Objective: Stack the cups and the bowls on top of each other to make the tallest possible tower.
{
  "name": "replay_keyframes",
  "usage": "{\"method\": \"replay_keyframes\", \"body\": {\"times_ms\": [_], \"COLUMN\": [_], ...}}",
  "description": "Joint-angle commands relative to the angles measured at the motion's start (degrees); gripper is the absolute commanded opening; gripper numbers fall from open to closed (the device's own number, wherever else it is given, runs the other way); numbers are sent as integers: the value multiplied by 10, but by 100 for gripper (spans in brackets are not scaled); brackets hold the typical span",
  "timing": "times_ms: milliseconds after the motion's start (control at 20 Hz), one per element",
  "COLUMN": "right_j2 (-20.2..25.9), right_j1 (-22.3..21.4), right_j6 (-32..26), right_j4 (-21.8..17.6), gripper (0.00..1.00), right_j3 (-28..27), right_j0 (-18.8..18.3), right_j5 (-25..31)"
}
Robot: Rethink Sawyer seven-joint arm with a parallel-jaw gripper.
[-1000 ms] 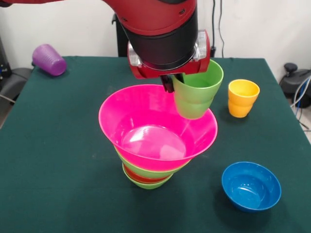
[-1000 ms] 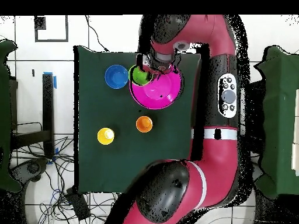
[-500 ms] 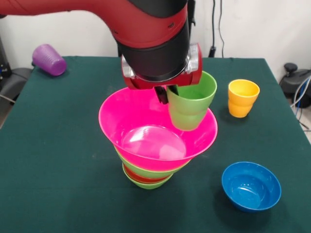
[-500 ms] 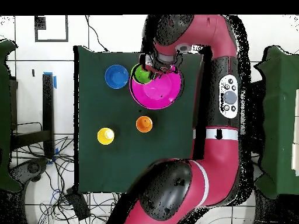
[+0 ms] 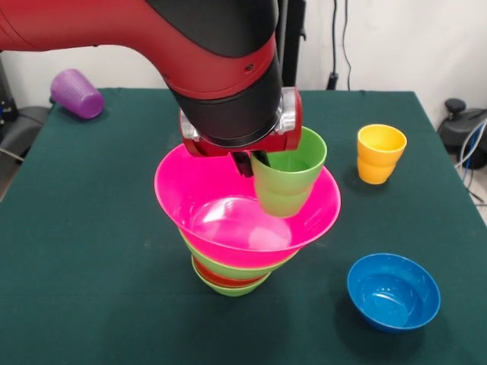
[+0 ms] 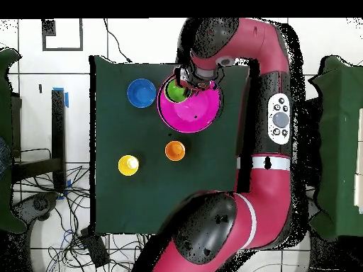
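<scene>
Even, bright light from above. The glossy pink plastic bowl (image 5: 228, 217) and the glossy blue plastic bowl (image 5: 393, 292) show white glare; soft shadows lie on the dark green tablecloth (image 5: 91, 251) beneath them.

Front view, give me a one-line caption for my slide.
Sawyer's end effector holds a light green cup over the pink bowl topping the tower of nested bowls.

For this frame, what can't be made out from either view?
- Light green cup: whether it touches the pink bowl is unclear.
- Lower bowls of the tower: only edges show in front; hidden overhead.
</scene>
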Motion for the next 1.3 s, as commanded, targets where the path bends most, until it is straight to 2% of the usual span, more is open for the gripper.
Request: {"method": "replay_keyframes", "body": {"times_ms": [50, 350, 1300], "right_j2": [-18, -20, -13], "right_j1": [-6, -18, -36], "right_j6": [-212, -215, -228], "right_j4": [-46, -41, -51], "gripper": [0, 0, 0], "right_j3": [65, 94, 136], "right_j0": [-7, -15, -38], "right_j5": [-37, -57, -94]}}
